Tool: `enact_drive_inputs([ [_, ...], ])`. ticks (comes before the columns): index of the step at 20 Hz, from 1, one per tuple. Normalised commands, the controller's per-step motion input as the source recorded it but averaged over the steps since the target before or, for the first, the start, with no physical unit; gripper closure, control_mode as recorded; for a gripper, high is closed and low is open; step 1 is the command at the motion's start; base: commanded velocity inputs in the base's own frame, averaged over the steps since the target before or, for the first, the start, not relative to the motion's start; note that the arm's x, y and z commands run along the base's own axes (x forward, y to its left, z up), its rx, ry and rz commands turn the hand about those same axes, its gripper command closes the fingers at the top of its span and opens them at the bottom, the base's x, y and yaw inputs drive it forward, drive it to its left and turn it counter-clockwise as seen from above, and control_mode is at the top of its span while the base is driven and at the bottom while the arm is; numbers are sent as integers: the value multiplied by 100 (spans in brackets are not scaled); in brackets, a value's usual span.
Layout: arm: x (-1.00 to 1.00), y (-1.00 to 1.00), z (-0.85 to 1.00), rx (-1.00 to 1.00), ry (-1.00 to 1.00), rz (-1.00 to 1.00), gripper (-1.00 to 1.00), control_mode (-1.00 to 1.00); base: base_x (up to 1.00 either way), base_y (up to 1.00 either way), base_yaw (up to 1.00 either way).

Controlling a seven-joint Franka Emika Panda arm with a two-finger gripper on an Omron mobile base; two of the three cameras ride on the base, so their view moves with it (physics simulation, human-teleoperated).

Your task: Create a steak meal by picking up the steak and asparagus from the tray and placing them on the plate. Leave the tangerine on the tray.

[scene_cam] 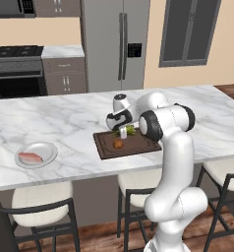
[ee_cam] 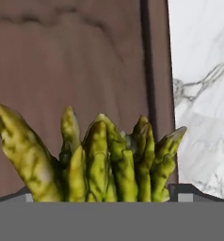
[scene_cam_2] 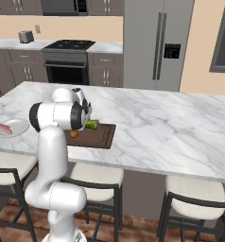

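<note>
The steak (scene_cam: 30,158) (scene_cam_2: 4,128) lies on the round grey plate (scene_cam: 49,149) (scene_cam_2: 20,125) at the left of the marble island. The dark brown tray (scene_cam: 138,145) (scene_cam_2: 102,134) (ee_cam: 85,61) holds the green asparagus (scene_cam: 130,130) (scene_cam_2: 91,124) (ee_cam: 104,160) and the orange tangerine (scene_cam: 118,143) (scene_cam_2: 73,133). My gripper (scene_cam: 123,132) (ee_cam: 104,194) is down over the tray's far part. It is open, its two fingertips (ee_cam: 183,192) standing wide on either side of the asparagus bundle. The tangerine sits just in front of the hand.
The tray's right rim borders bare marble counter (ee_cam: 203,94). Stools (scene_cam: 40,199) stand along the island's near edge. A fridge (scene_cam: 116,44) and a stove (scene_cam: 18,69) are against the back wall.
</note>
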Motion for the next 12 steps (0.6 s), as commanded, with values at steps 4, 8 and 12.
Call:
enact_drive_inputs([
  [4, -23, 0, -5, 0, -15, 0, 100, -100, 0, 0, 0],
  [8, -54, 4, 51, 0, -4, 0, 100, -100, 0, 0, 0],
  [12, -44, 39, 77, -3, -2, 0, 100, -100, 0, 0, 0],
])
